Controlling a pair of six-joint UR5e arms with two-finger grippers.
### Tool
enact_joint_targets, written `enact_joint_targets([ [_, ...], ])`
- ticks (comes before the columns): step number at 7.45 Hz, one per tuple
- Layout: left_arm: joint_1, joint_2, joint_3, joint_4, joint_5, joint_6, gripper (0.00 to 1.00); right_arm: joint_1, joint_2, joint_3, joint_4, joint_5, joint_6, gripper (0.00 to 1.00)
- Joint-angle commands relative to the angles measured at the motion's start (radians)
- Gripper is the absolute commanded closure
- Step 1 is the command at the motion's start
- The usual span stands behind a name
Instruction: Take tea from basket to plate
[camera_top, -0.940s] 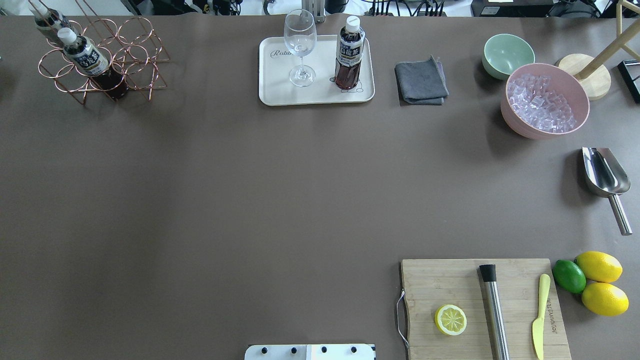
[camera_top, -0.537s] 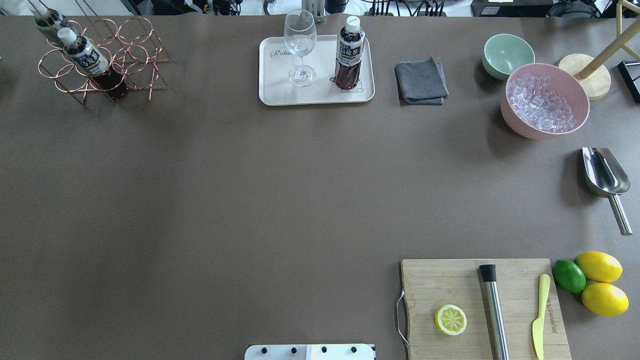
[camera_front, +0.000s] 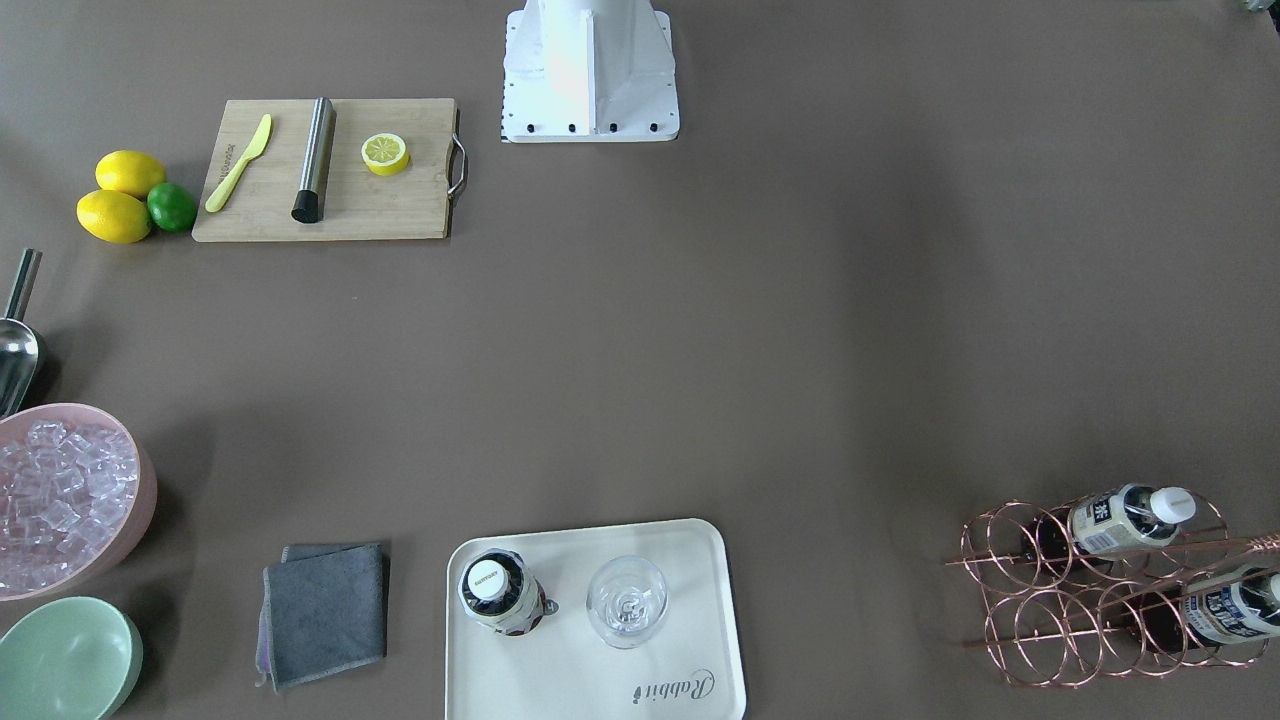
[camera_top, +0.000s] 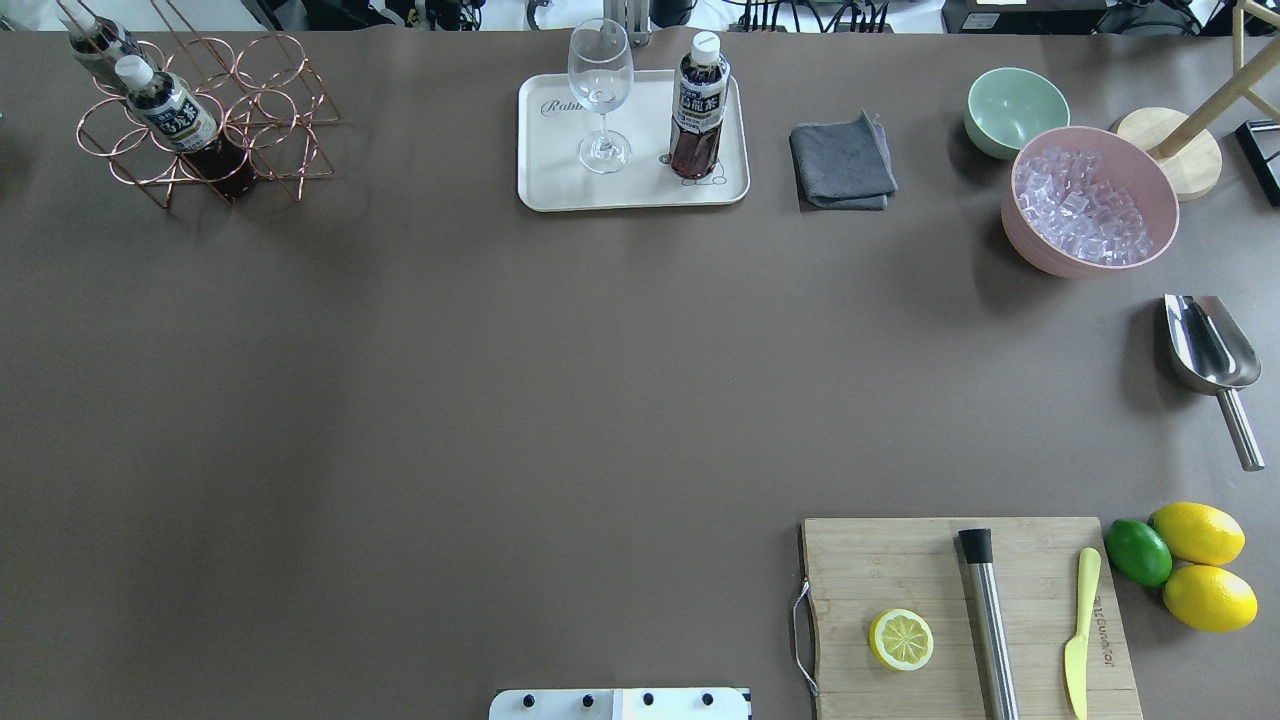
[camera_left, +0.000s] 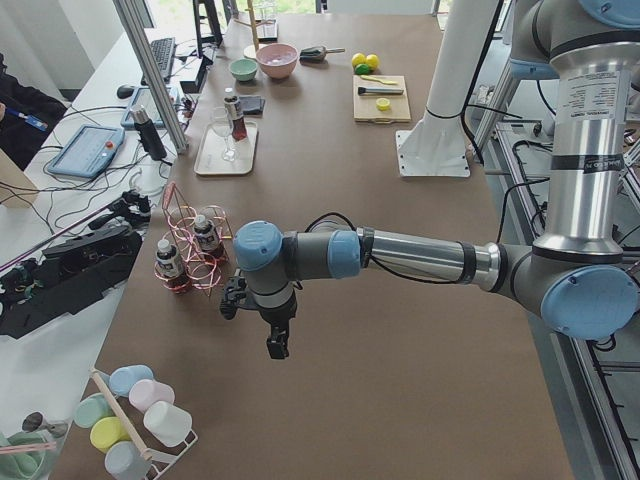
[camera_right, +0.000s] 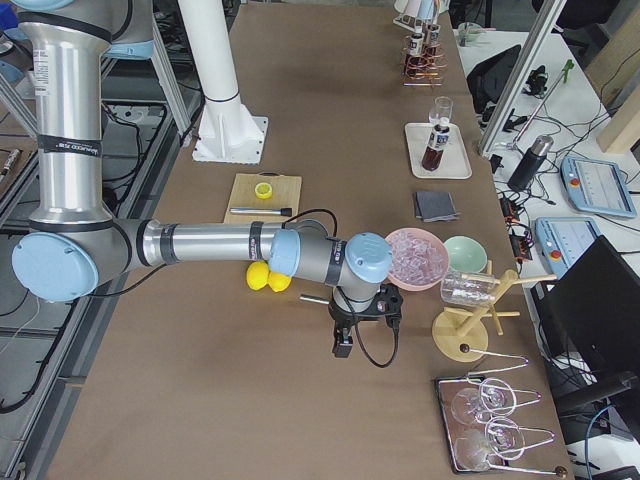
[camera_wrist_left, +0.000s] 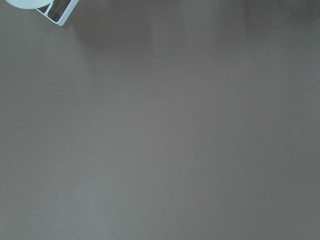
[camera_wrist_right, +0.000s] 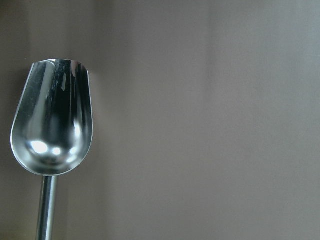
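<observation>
One tea bottle (camera_top: 699, 105) stands upright on the cream plate (camera_top: 560, 185) at the table's far middle, beside a wine glass (camera_top: 600, 90). Two more tea bottles (camera_top: 170, 115) (camera_top: 100, 40) lie tilted in the copper wire basket (camera_top: 270, 110) at the far left. In the front-facing view they are the bottle (camera_front: 497, 592), plate (camera_front: 690, 560) and basket (camera_front: 1030, 600). My left gripper (camera_left: 278, 345) hangs over bare table near the basket (camera_left: 195, 255). My right gripper (camera_right: 342, 348) hangs over the table near the scoop. I cannot tell whether either is open or shut.
A grey cloth (camera_top: 842, 160), a mint bowl (camera_top: 1015, 110) and a pink bowl of ice (camera_top: 1090, 200) stand at the far right. A metal scoop (camera_top: 1210, 350) lies at the right edge. A cutting board (camera_top: 900, 560) with a lemon half, muddler and knife lies near right.
</observation>
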Motion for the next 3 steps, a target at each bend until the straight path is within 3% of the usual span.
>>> enact_joint_targets([
  [1, 0.000, 0.008, 0.003, 0.001, -0.001, 0.003, 0.02, 0.009, -0.008, -0.011, 0.115, -0.005, 0.002, 0.00],
  [3, 0.000, 0.006, 0.004, 0.000, 0.000, -0.002, 0.02, 0.010, -0.010, -0.011, 0.126, -0.005, 0.079, 0.00],
])
